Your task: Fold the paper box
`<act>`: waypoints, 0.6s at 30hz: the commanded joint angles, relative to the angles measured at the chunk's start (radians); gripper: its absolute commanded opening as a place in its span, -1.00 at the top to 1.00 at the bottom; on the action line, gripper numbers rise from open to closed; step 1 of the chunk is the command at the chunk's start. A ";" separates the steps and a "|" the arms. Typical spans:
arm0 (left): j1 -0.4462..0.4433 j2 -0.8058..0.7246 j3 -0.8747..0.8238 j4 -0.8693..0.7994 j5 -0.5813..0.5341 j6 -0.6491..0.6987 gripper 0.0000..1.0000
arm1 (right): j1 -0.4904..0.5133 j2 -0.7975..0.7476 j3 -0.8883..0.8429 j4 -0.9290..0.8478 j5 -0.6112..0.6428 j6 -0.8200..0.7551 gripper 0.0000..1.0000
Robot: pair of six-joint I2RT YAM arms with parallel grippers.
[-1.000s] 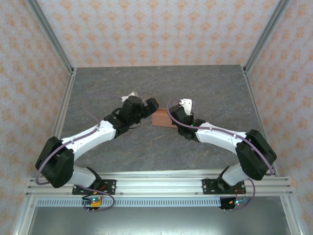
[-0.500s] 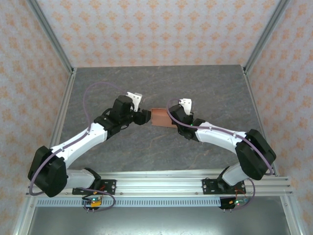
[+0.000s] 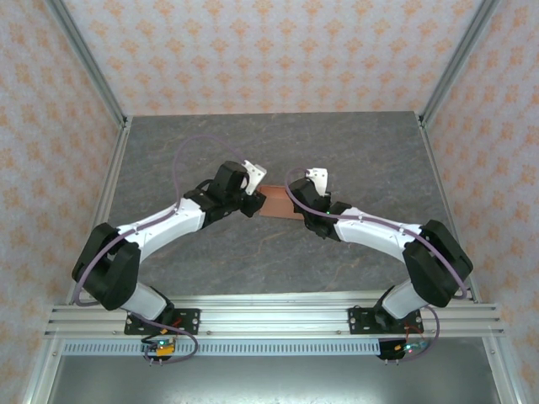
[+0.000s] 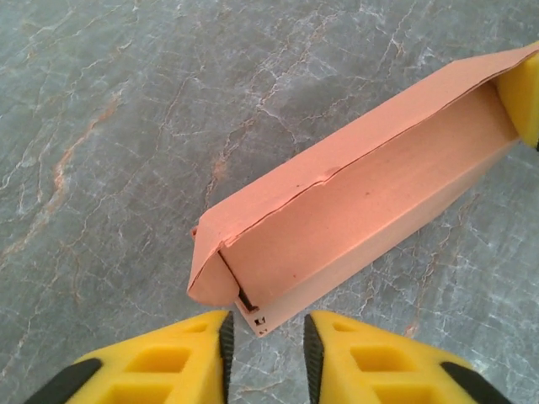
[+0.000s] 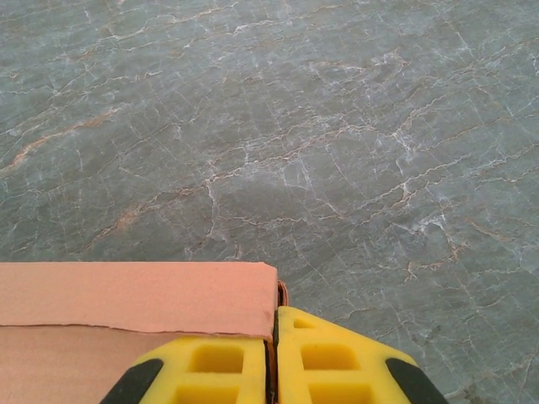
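Salmon-orange card sits at the middle of the scene, with an arm on each side. On the left, the left arm (image 3: 160, 223) reaches from its base at the near edge toward the middle of the grey marbled table (image 3: 362, 143). The left gripper (image 3: 257, 200) points at the left end of the paper box (image 3: 278, 205). In the left wrist view the left gripper (image 4: 265, 337) has its yellow pads apart with a narrow gap between them, clamped on nothing. The near corner of the paper box (image 4: 354, 202), with its small tab, lies right at the mouth of that gap. From here the box is a long, narrow shape with its top flap folded over and a curled end flap at the near end. Whether its underside touches the table (image 4: 101, 126) I cannot tell. At its far right end a yellow finger (image 4: 524, 88) of the other arm is on the card. Further right, the right gripper (image 3: 296, 207) meets the box's right end, with the right arm (image 3: 387, 236) bending back to its base. In the right wrist view the right gripper (image 5: 274, 324) is closed tight on the edge of the paper box (image 5: 135, 299), a sliver of card pinched in the seam between the pads, above the table (image 5: 295, 126)
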 commanded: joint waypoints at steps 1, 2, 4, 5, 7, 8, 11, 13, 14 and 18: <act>-0.002 0.008 0.029 0.030 0.021 0.024 0.44 | 0.000 0.015 0.019 -0.054 -0.013 -0.012 0.82; -0.003 0.008 0.031 0.035 0.022 0.020 0.43 | 0.000 0.015 0.019 -0.054 -0.013 -0.014 0.82; -0.003 0.009 0.034 0.043 0.016 0.012 0.36 | 0.000 0.018 0.018 -0.054 -0.016 -0.010 0.82; -0.002 0.012 0.041 0.041 0.013 0.011 0.35 | 0.001 0.020 0.018 -0.055 -0.016 -0.008 0.82; -0.002 0.030 0.057 0.024 -0.003 0.012 0.36 | 0.000 0.023 0.023 -0.056 -0.026 -0.009 0.81; -0.003 0.037 0.064 0.019 -0.009 0.015 0.37 | 0.000 0.026 0.024 -0.057 -0.027 -0.008 0.82; -0.002 0.056 0.076 0.015 -0.010 0.030 0.47 | 0.000 0.030 0.033 -0.062 -0.031 -0.013 0.82; -0.002 0.069 0.089 0.008 0.011 0.041 0.64 | 0.000 0.030 0.039 -0.066 -0.033 -0.016 0.82; -0.002 0.076 0.096 0.001 0.022 0.043 0.69 | 0.001 0.030 0.041 -0.068 -0.032 -0.017 0.82; -0.002 0.094 0.104 -0.001 0.052 0.042 0.90 | 0.000 0.030 0.046 -0.071 -0.036 -0.012 0.81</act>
